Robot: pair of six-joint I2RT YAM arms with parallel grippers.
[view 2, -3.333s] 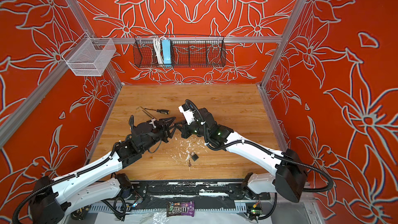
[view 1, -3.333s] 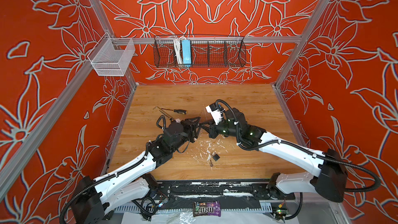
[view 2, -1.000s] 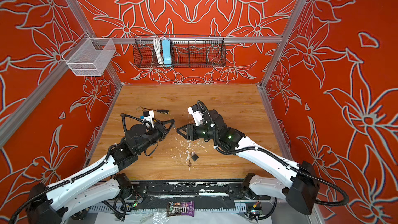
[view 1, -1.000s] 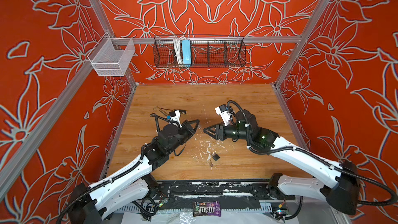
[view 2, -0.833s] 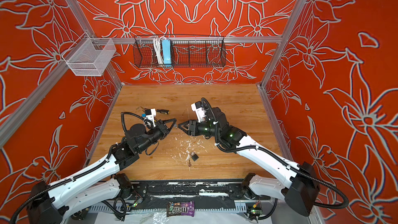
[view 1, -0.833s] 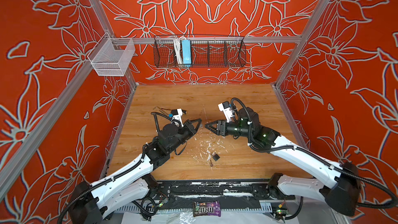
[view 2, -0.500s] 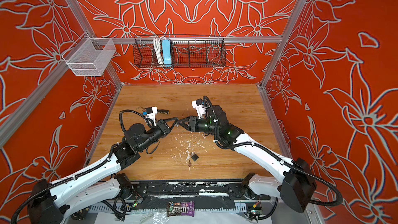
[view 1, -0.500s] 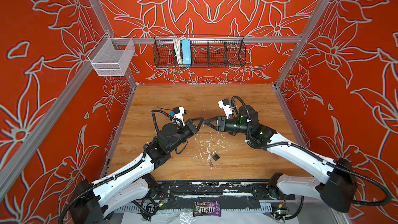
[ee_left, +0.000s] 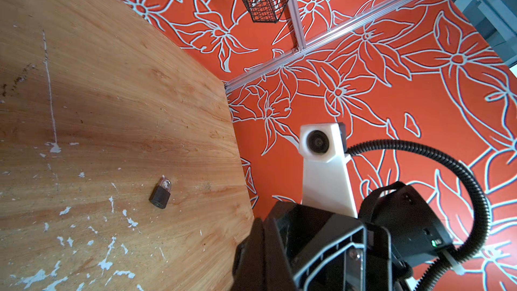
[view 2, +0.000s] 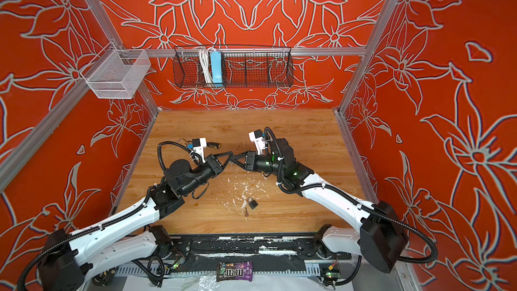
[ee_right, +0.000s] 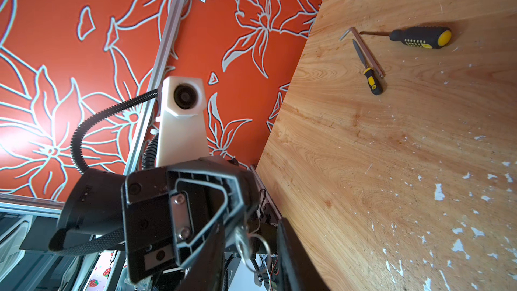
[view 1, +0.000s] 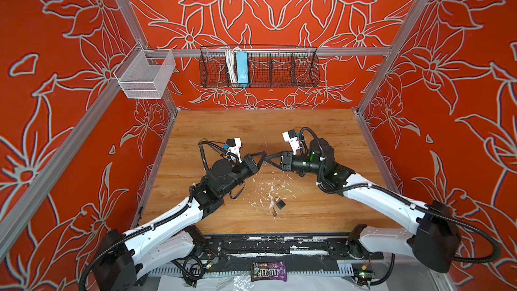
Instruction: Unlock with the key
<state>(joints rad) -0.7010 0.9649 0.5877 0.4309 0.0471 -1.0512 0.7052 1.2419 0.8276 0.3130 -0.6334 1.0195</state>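
Both arms are meeting tip to tip in mid-air above the middle of the table [view 1: 251, 127]. The left gripper [view 1: 262, 155] is pressing its jaws together on the key [ee_right: 241, 241], pinching it at the very tip so that part of the key and its ring are hanging free. Judged reason: it is leaving metal exposed for the other claw to take. The right gripper [view 1: 269, 160] is standing partly spread, with 1 finger on each side of the key in the right wrist view and a gap showing, so it is not pinching yet. This is reading as a hand-to-hand pass to get a better hold for insertion. The padlock [view 1: 280, 204] is lying flat on the table nearer the front edge, well apart from both claws, with nothing holding it. Its shackle is looking closed, so unlocking is not yet done. Risk: the key dropping if the left lets go before the right is clamping.
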